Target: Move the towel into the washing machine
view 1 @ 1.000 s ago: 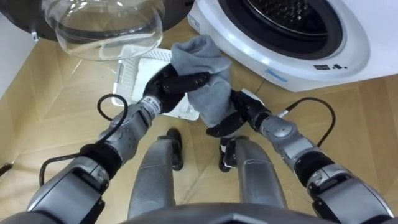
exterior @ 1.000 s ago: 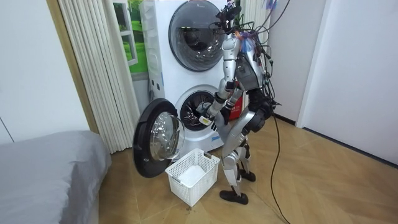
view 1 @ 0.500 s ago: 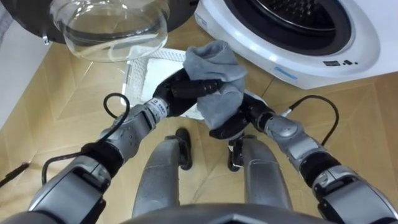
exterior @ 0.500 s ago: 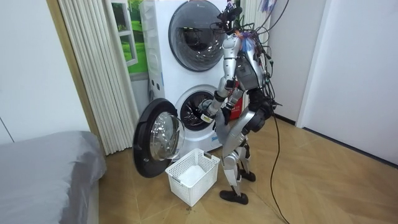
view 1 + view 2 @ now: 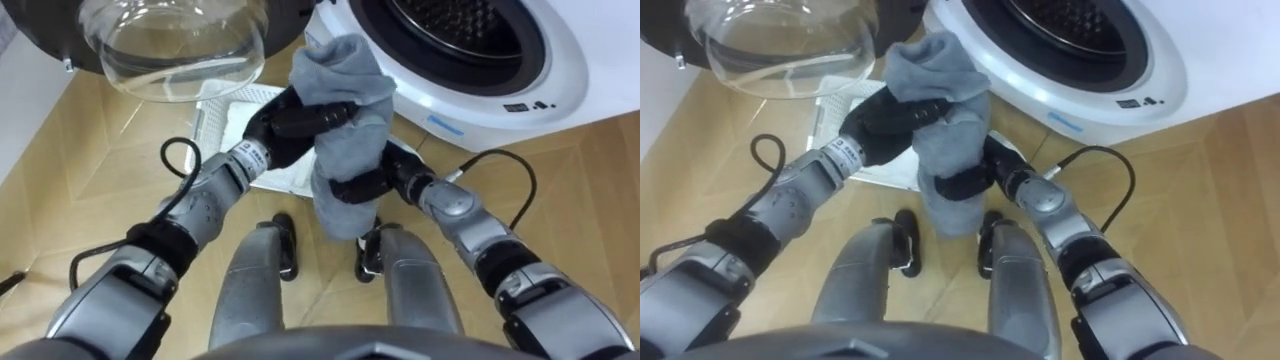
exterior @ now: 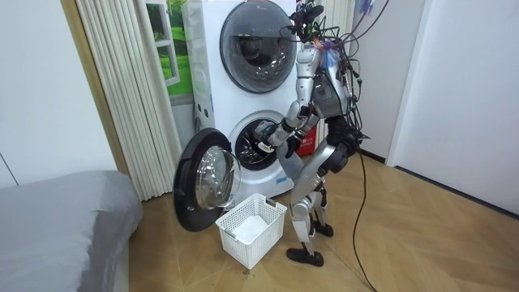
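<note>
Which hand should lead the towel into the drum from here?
Left, probably. The left hand grips the towel at its top, nearest the drum; the right hand clamps the lower, hanging part.

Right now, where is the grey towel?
Mid-frame in the eye views: the left hand grips the towel high, the right hand lower, just short of the open washing machine, above the white basket.

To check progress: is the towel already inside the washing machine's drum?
No, the left hand and right hand grip the grey towel outside the washing machine, before its opening.
</note>
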